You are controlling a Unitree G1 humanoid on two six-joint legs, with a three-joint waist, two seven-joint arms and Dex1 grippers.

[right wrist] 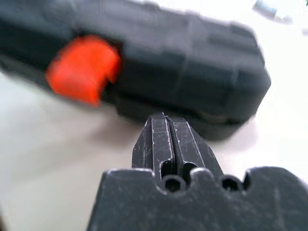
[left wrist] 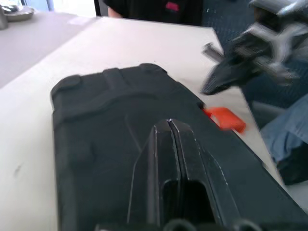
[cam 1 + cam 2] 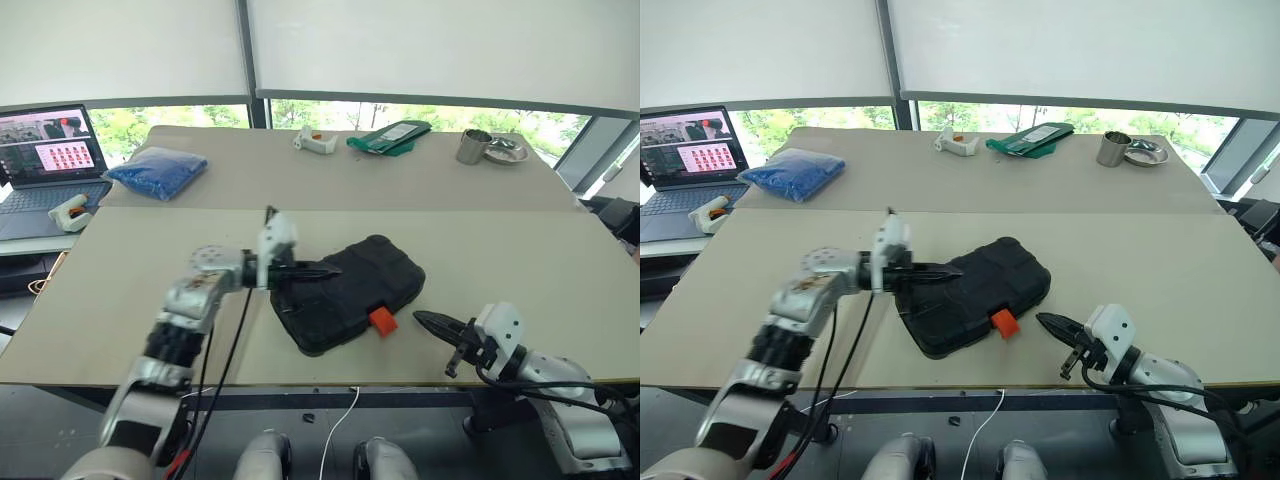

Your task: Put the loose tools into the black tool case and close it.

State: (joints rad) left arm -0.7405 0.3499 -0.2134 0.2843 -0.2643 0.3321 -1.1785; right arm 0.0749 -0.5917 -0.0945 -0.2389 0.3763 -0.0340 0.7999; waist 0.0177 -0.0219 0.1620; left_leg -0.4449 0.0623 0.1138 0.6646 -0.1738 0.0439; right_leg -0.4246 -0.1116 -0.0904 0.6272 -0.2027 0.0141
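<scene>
Left eye view gives us the black tool case (image 3: 350, 292) lying flat and closed on the near table (image 3: 140, 270), set at a slant, with its orange latch (image 3: 383, 320) sticking out from the edge that faces us. We see no loose tools on the table around it, so we judge they are already inside and the lid is down.

Our left gripper (image 3: 318, 271) reaches in from the left and hangs over the case's lid, its jaws pressed together and holding nothing; the left wrist view looks along them across the black lid toward the latch. We cannot tell whether the tips touch the lid. Our right gripper (image 3: 432, 322) sits just beside the latch, on its right, low over the table, jaws likewise together and empty, pointing at the case's latch edge.

We read this pairing as one arm placed to steady or press the lid while the other stands ready at the latch. Whether the latch is snapped home we cannot tell; it looks to stand out from the edge.
</scene>
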